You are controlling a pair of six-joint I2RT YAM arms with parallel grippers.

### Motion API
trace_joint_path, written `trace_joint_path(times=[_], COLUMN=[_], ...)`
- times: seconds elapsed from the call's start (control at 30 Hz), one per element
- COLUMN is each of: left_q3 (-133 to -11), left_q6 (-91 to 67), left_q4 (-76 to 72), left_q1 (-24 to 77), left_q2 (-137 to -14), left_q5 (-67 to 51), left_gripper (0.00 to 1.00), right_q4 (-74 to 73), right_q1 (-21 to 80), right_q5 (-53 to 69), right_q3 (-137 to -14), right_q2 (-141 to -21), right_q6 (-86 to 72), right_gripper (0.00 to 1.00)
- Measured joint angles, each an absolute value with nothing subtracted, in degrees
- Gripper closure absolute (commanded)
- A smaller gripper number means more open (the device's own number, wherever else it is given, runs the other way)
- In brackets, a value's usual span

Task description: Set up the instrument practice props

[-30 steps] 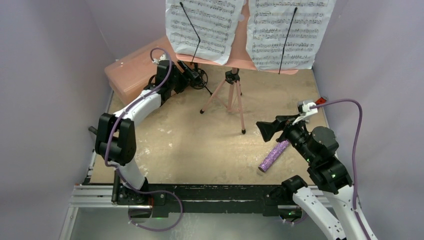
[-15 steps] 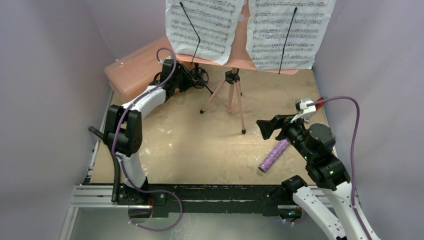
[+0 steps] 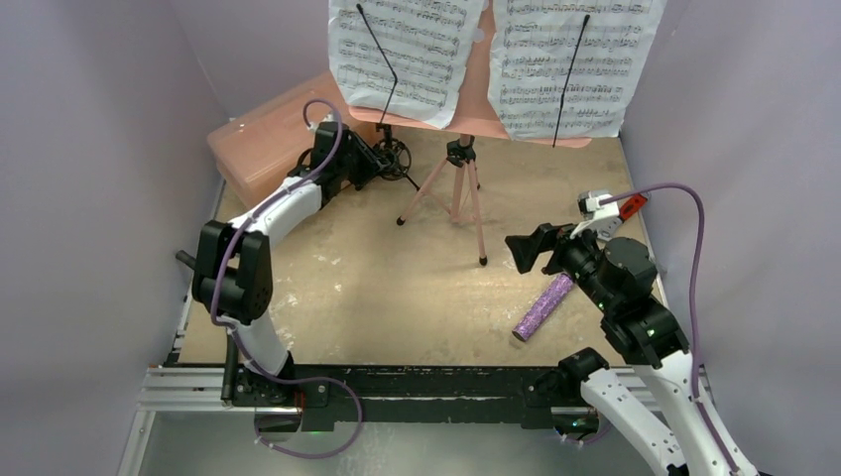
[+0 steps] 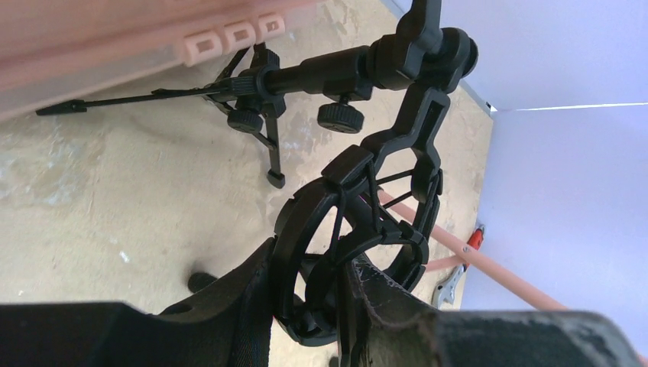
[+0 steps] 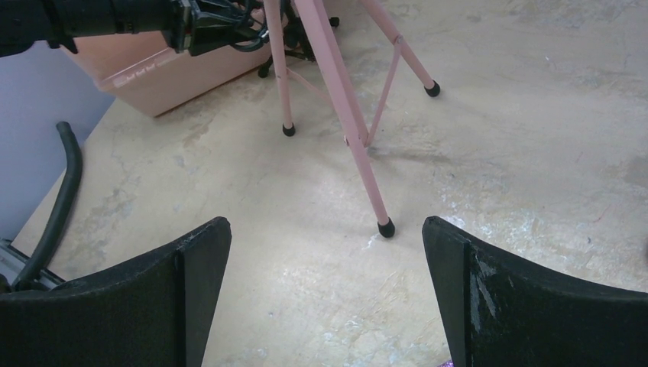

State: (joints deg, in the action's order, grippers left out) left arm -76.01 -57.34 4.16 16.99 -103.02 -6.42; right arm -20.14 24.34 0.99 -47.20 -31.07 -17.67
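Pinching the ring of the shock-mount mini tripod (image 4: 336,73), the left gripper (image 4: 307,283) sits just beside the pink music stand (image 5: 351,126); the right gripper (image 5: 325,225) gapes wide.

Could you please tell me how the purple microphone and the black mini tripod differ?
The purple microphone lies flat on the table, ungripped; the black mini tripod has its ring clamped by the left gripper. The microphone is a glittery solid cylinder; the tripod is a matte, open frame. Both are small props.
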Motion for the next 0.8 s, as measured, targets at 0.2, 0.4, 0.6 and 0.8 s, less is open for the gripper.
trace_joint_path(times=[0.2, 0.4, 0.6, 0.8], left_q3=[-72.58, -66.94, -65.65, -65.23], left_q6=[-57.71, -61.47, -63.94, -64.49], left_q4=[7.22, 10.11, 14.37, 16.4], left_q1=[17.02, 17.06, 17.98, 18.13], left_q2=[-96.33, -88.97, -84.18, -80.05], left_q5=[-4.16, 0.69, 6.72, 8.99], left_gripper=[1.0, 1.0, 1.0, 1.0], right_q4=[-19.7, -19.05, -18.17, -17.21], right_q1=[24.34, 24.34, 24.34, 24.34], right_q5=[1.8, 3.64, 5.76, 7.14], right_q3=[-47.2, -47.2, -47.2, -47.2], right_q2=[-31.97, -33.56, -35.09, -36.6], right_q6=[-17.21, -16.49, -16.1, -15.77], right_gripper=[0.02, 0.02, 0.02, 0.02])
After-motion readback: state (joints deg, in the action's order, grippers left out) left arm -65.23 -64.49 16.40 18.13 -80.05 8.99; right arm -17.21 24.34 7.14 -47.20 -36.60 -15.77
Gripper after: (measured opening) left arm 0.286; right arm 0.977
